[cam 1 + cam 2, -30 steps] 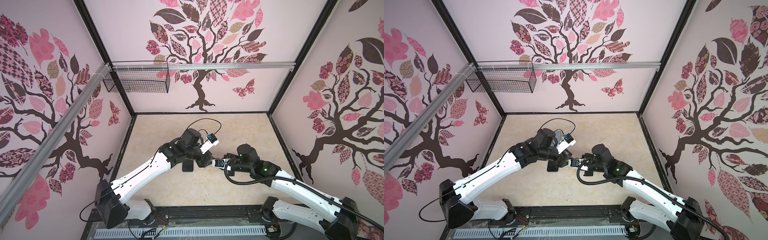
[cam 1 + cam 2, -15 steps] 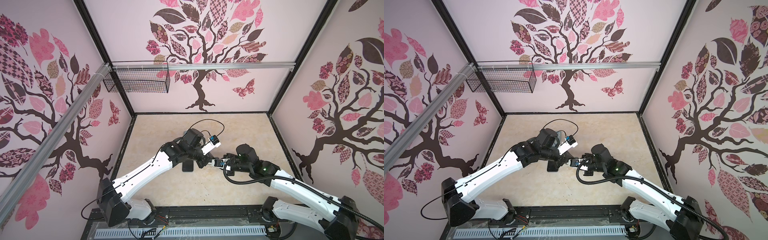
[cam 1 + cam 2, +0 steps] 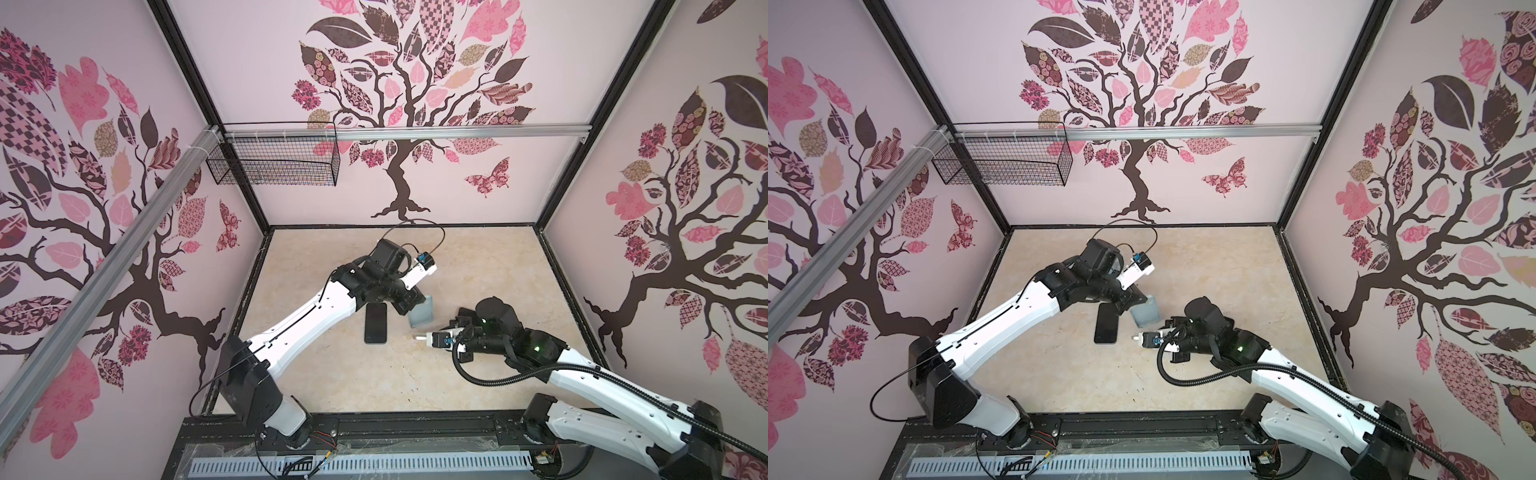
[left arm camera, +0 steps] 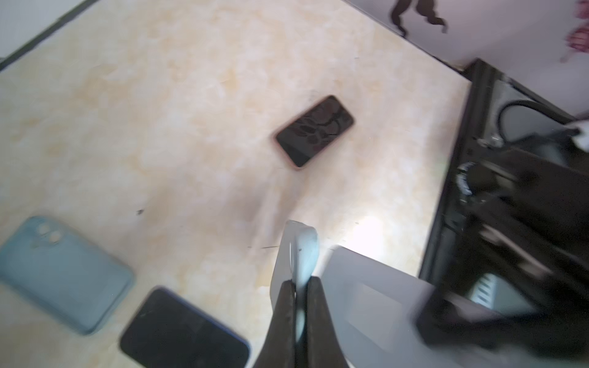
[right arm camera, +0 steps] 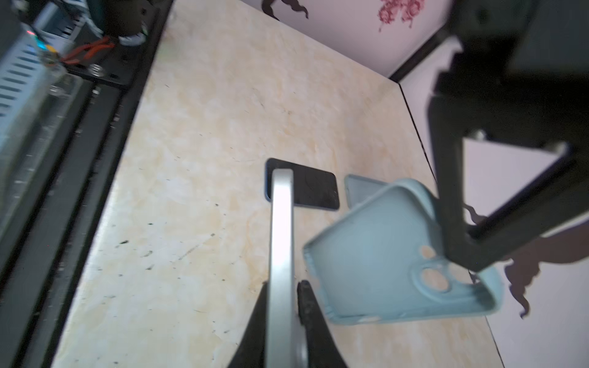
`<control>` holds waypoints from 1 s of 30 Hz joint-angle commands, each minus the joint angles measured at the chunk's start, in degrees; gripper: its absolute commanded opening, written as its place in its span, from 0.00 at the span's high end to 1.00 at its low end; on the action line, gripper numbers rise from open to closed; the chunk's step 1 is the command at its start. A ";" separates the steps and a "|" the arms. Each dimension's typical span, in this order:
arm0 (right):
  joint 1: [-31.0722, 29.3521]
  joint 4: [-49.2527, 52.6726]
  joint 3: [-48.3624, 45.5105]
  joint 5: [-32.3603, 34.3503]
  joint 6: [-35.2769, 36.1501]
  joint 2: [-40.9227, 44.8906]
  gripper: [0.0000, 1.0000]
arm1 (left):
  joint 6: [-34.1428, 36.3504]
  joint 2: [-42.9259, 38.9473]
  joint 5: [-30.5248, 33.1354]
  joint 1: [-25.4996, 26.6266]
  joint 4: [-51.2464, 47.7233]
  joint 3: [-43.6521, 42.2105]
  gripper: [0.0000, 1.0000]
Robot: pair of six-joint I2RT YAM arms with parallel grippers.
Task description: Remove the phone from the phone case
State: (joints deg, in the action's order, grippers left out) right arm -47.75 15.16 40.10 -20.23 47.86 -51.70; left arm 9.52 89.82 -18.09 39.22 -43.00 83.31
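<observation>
My left gripper (image 4: 299,280) is shut on the rim of a light blue phone case (image 4: 302,248) and holds it clear of the table. In both top views the case (image 3: 422,311) (image 3: 1145,311) stands on edge between the two arms. Its empty inside with the camera cut-outs faces the right wrist view (image 5: 392,255). My right gripper (image 5: 283,283) is shut on a silver-edged phone (image 5: 282,229), seen edge-on just beside the case and apart from it. The phone's grey back (image 4: 369,286) shows in the left wrist view.
A black phone (image 3: 375,322) lies flat on the beige table below the left wrist. Beside it lies a second blue case (image 4: 60,270). A dark phone with a reddish rim (image 4: 314,130) lies farther off. A wire basket (image 3: 274,162) hangs on the back wall.
My left gripper has shut on the case's rim. The case now shows between the arms, free of the phone. Both arms have shifted only a little.
</observation>
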 commanded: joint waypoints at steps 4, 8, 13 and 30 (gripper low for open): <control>-0.34 -1.11 -1.09 -2.67 -2.59 5.15 1.00 | 2.80 4.08 0.80 -1.91 -0.76 6.54 1.00; -0.36 -2.81 -0.75 3.79 -18.00 7.42 1.00 | 4.85 6.22 -3.53 -1.95 -2.17 8.78 1.00; 3.00 -0.22 1.37 9.64 -33.51 8.49 1.00 | 10.34 9.70 -11.50 -2.03 -9.19 12.63 1.00; 11.42 7.39 1.14 10.29 -52.25 13.62 1.00 | 13.17 23.67 -9.90 -2.21 -13.93 19.01 0.82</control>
State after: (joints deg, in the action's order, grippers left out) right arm -36.29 22.68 38.39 -10.61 -0.47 -39.53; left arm 22.57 112.62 -30.79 37.15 -55.48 99.66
